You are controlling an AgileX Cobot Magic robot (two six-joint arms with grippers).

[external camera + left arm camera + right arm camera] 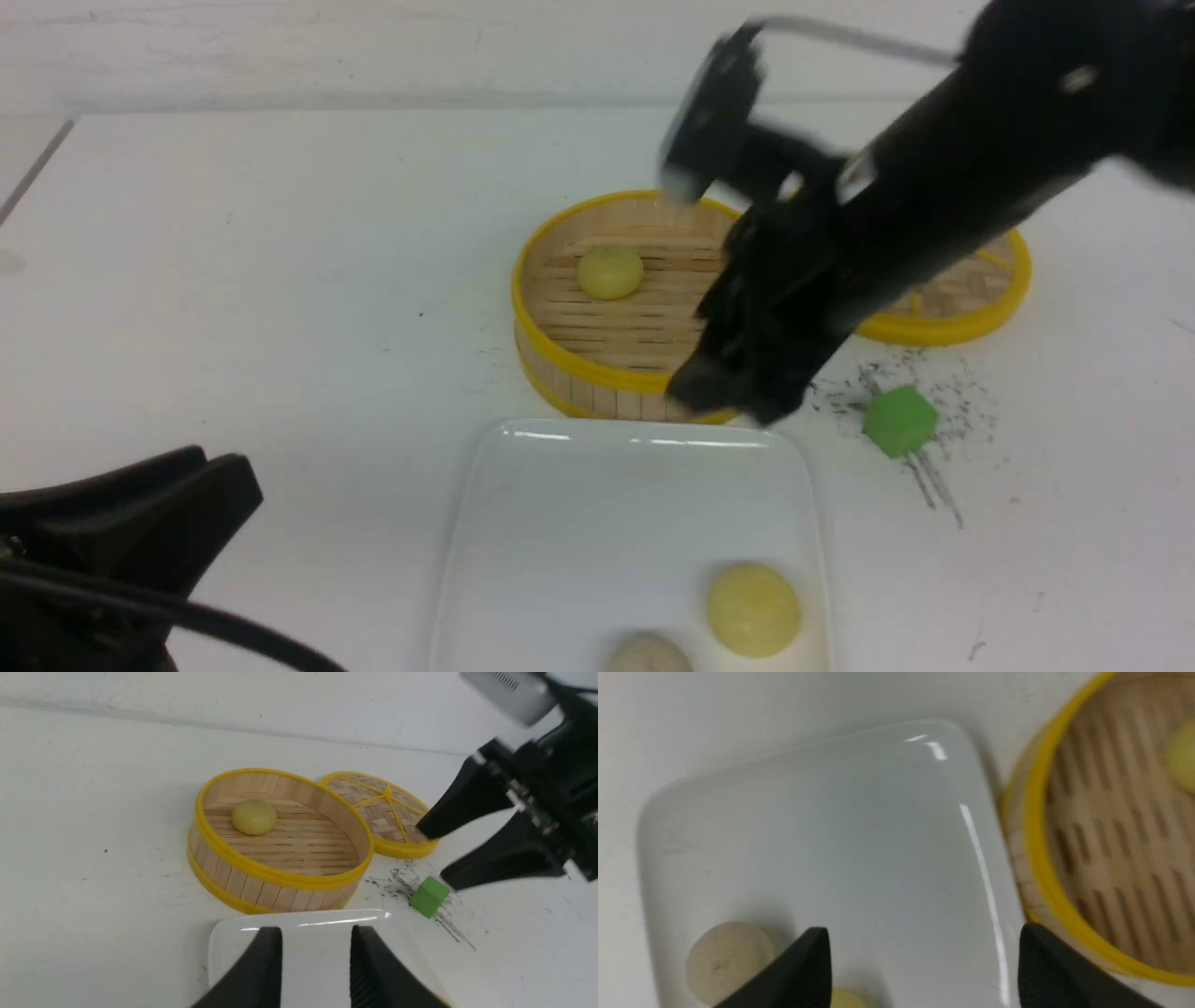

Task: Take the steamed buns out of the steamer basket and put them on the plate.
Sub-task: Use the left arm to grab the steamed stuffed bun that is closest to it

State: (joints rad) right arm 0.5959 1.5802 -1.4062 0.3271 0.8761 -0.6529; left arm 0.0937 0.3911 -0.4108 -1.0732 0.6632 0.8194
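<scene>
White worktop (280,280), scuffed with dark flecks (938,490) around a small green cube (899,421) that sits off the plate's far right corner. A flat woven disc with yellow spokes (383,812) lies just behind and to the right of the steamer basket (243,877); whether the rims touch, cannot tell. The right arm (934,205) reaches in from the upper right of the front view, covering the basket's right side and much of the disc. Right jaws hang over the strip where the basket's near wall meets the plate's far edge, spread wide, nothing between them. Left jaws hang high above the worktop at the near left, well apart from the basket, parted about halfway and holding nothing; the plate's rim shows through their gap in the left wrist view. Basket: round, wood-strip wall, yellow rims, slatted floor, with one pale yellow bun (610,272) on the floor toward its far left. Plate (560,523): glossy white, rounded corners, low rim, just in front of the basket. On its near right part lie a second pale yellow bun (753,609) and a greyish-white bun (649,655), near each other. The greyish bun and the plate's near edge are cut off by the front view's lower border. Right jaws are blurred in the front view. In the right wrist view the plate's yellow bun is mostly hidden behind one finger.
</scene>
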